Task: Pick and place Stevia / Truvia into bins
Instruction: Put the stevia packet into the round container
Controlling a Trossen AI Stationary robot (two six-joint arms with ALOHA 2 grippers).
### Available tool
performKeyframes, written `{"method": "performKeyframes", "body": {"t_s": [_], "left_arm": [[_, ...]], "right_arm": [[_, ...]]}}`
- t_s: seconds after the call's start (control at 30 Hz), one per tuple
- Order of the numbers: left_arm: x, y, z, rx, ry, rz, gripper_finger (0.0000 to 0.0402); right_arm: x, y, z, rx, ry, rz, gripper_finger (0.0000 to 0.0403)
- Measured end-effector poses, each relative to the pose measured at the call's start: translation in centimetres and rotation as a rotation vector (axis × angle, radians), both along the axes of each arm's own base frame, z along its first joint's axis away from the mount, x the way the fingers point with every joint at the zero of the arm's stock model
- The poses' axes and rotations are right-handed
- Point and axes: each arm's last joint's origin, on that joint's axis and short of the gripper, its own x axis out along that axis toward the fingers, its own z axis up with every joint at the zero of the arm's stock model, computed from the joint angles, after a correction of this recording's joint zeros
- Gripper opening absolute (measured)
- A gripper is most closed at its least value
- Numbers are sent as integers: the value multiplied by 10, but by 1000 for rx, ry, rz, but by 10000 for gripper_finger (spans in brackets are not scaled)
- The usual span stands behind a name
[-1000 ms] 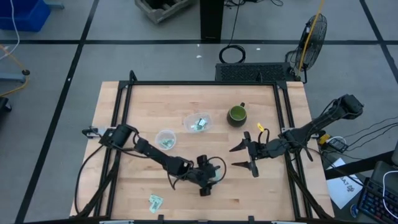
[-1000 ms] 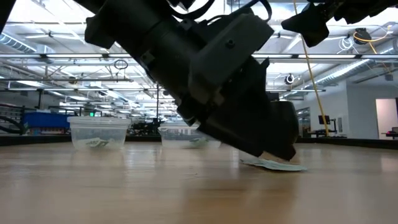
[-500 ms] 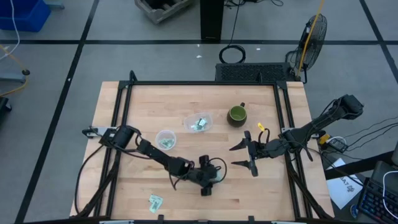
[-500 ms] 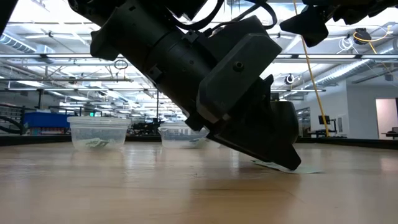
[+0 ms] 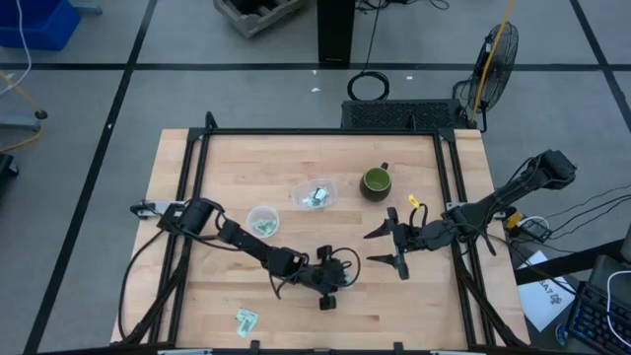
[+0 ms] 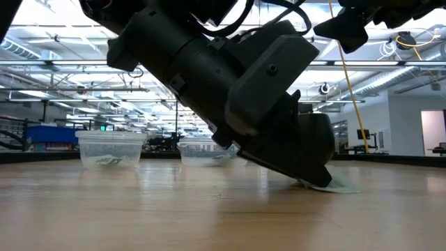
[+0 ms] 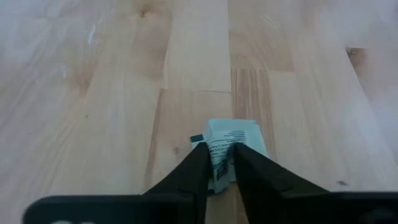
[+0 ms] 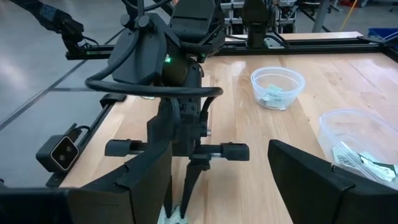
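Near the tabletop's front edge, a sachet [image 7: 229,149] is now pinched between the left gripper's [image 7: 219,163] fingers, tighter than before; lifting seems next. The right gripper [image 5: 386,247] is held wide apart mid-table.

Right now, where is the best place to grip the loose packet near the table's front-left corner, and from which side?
The packet lies flat on the table, apart from everything else. Probably come straight down and pinch across its short width, closing on the two long edges.

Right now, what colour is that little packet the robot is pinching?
White sachet with green print, clearest in the left wrist view.
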Motion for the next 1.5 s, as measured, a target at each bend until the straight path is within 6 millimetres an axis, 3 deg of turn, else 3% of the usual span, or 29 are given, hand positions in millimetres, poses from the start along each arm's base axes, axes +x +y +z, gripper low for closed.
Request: {"method": "performKeyframes", "body": {"t_s": [0.2, 0.53, 0.77, 1.03, 1.23, 1.5], "left_arm": [[-3, 1, 18, 26, -11, -41, 42], [-27, 13, 77, 133, 57, -3, 13], [-69, 26, 102, 271, 273, 192, 41], [-126, 38, 126, 395, 461, 515, 11], [-140, 53, 127, 401, 427, 750, 27], [-157, 84, 82, 339, 608, 904, 66]], "right_arm": [[-1, 0, -3, -8, 31, -2, 258], [-2, -1, -6, -4, 24, 0, 258], [-9, -4, -26, 43, -19, -3, 258], [-12, -6, -32, 56, -48, -1, 258], [-12, -6, -32, 55, -49, 0, 258], [-11, -5, -31, 76, -61, 19, 258]]}}
